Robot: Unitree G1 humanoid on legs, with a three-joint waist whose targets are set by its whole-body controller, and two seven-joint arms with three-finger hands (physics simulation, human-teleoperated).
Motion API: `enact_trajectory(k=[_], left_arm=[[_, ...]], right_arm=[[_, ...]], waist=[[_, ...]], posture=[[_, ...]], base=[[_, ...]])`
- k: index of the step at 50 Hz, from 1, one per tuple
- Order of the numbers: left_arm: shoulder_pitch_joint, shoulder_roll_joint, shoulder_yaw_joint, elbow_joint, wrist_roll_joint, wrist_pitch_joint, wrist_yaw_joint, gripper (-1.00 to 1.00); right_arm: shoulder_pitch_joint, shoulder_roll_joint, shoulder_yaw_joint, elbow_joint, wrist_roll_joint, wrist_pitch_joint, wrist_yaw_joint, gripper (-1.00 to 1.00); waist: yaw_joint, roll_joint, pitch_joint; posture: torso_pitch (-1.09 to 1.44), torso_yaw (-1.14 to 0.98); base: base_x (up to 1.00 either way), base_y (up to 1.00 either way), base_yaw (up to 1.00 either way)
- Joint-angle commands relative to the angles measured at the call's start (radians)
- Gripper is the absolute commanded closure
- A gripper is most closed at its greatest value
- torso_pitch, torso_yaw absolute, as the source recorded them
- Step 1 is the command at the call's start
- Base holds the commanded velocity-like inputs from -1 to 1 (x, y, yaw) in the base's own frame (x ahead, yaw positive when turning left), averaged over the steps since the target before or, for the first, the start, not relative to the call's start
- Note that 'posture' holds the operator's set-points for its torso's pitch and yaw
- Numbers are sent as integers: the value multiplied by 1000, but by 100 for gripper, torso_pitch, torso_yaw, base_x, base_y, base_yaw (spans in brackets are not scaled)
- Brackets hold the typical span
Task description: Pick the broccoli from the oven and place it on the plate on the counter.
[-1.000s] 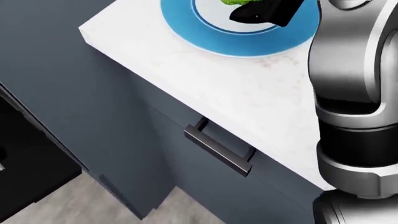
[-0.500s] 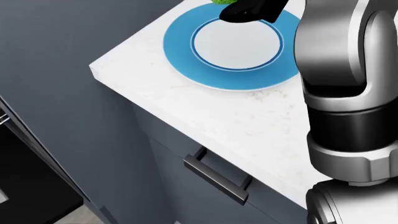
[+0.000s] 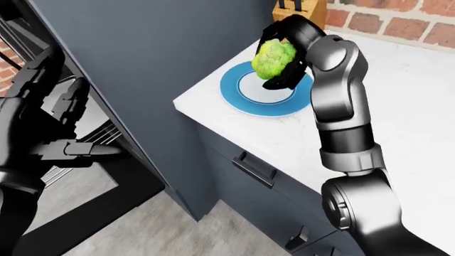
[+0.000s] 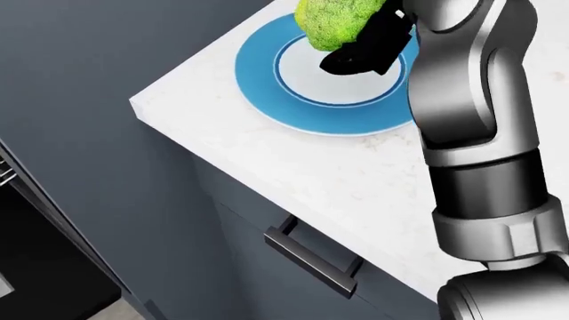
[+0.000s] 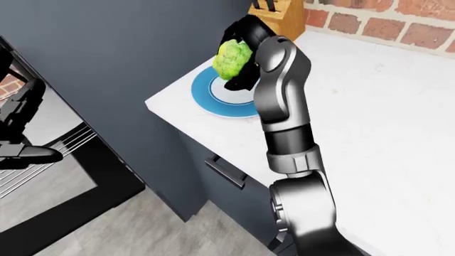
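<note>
The green broccoli (image 3: 273,57) hangs just above the blue-rimmed white plate (image 3: 250,98) near the corner of the white counter (image 3: 398,106). My right hand (image 3: 284,56) has its black fingers closed round the broccoli; the same hand (image 4: 360,40) and broccoli (image 4: 333,23) show at the top of the head view over the plate (image 4: 267,73). My left hand (image 3: 53,114) is at the left of the left-eye view, fingers spread and empty, by the open oven (image 3: 92,138) with its wire racks.
A wooden knife block (image 3: 298,10) stands beyond the plate against the brick wall (image 3: 405,21). A drawer with a dark handle (image 3: 254,169) sits below the counter edge. A tall dark cabinet panel (image 3: 164,64) separates oven and counter.
The head view has shifted slightly. My right hand has come down into view with the broccoli, which now shows fully over the plate's far side.
</note>
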Motion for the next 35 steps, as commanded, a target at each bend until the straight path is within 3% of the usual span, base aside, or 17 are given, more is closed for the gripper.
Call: enact_trajectory(k=[1,7,26,28,35], left_arm=[[-13,14,12,-15,10,-38,-2,-100],[-10,15,21,-19,7,-33,-7,-100],[-10,16,28,-19,8,-32,-15,-100],[-4,13,28,-22,8,-35,-16,-100],[-4,11,22,-20,12,-41,-17,-100]], right_arm=[[-40,-8,-6,-30,9,-23,-33,100],[-32,-10,-1,-1,22,-37,-57,96],[18,-15,-2,43,44,-72,-98,-32],[29,-14,0,39,44,-75,-95,-59],[29,-17,-2,59,47,-90,-107,-73]], waist=[[0,3,-29],[0,4,-29],[1,1,-31],[1,1,-31],[1,1,-32]], posture=[[10,0],[10,0],[10,0],[10,0],[10,0]], base=[[0,0,0],[0,0,0],[0,0,0],[0,0,0],[0,0,0]])
